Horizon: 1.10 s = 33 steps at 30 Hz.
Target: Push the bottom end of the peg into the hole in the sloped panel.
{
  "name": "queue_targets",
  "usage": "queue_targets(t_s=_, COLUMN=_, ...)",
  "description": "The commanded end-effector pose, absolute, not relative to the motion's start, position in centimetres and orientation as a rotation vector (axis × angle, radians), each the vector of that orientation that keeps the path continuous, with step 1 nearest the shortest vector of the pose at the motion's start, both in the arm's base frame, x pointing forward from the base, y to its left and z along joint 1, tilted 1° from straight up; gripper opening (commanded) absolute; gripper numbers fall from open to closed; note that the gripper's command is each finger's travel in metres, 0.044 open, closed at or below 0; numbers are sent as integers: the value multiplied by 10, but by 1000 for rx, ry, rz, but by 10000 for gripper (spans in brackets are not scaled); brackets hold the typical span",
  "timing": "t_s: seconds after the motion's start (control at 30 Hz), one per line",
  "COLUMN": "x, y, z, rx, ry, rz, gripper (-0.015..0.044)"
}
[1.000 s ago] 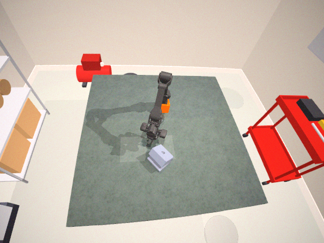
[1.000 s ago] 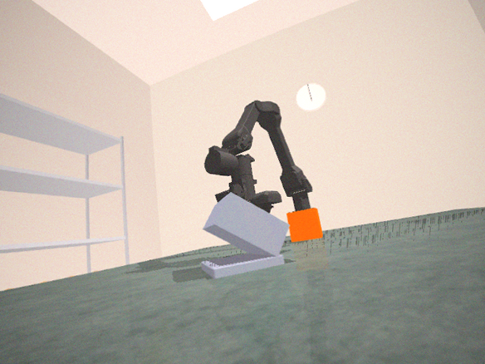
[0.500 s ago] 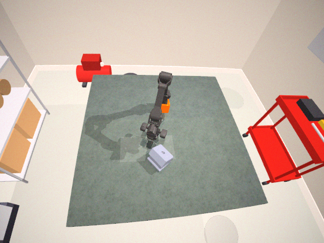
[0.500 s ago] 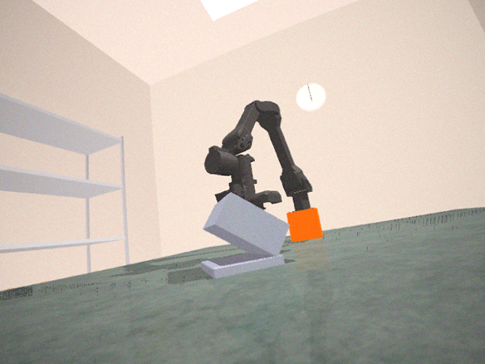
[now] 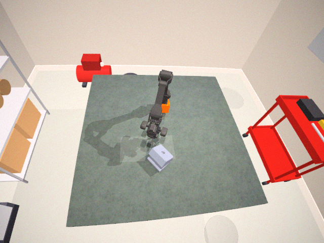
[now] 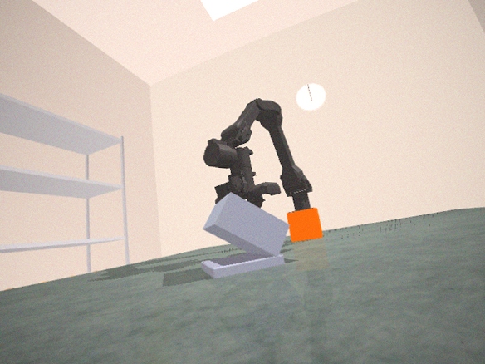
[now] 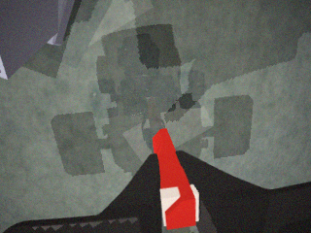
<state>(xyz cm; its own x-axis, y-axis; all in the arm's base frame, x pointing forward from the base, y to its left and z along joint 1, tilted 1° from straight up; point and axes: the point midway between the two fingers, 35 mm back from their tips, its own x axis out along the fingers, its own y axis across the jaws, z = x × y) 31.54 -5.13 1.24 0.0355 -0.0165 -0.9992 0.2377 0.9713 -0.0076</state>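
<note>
A slim red peg (image 7: 170, 167) with white patches near its wider end is between the two dark fingers in the wrist view. My gripper (image 7: 166, 159) (image 5: 152, 143) is shut on it, low over the table; whether the peg's bottom touches the table cannot be told. In the exterior view the fingers and peg are hidden behind the panel. The pale lavender sloped panel block (image 5: 159, 157) (image 6: 248, 225) (image 7: 24, 29) stands on a flat base just beyond the gripper. Its small dark hole (image 5: 163, 152) shows in the upper face; the hole's exact shape is too small to tell.
An orange block (image 5: 165, 108) (image 6: 305, 224) is at the arm's base. The green table surface (image 5: 204, 183) (image 6: 354, 316) carries the panel. A red cart (image 5: 274, 151) stands to the right, a shelf rack (image 5: 15, 96) (image 6: 48, 181) to the left and a red compressor (image 5: 93, 73) behind.
</note>
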Motion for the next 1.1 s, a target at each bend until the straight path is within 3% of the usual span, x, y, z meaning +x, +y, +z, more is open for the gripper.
queue_targets(t_s=0.0, x=318, y=-52, z=39, rx=177, ry=1507, rz=-194, gripper=0)
queue_targets(t_s=0.2, x=314, y=-51, z=70, rx=178, ry=1510, rz=-192, gripper=0)
queue_targets(t_s=1.07, x=324, y=-42, z=75, rx=-83, ry=1498, rz=-28, gripper=0)
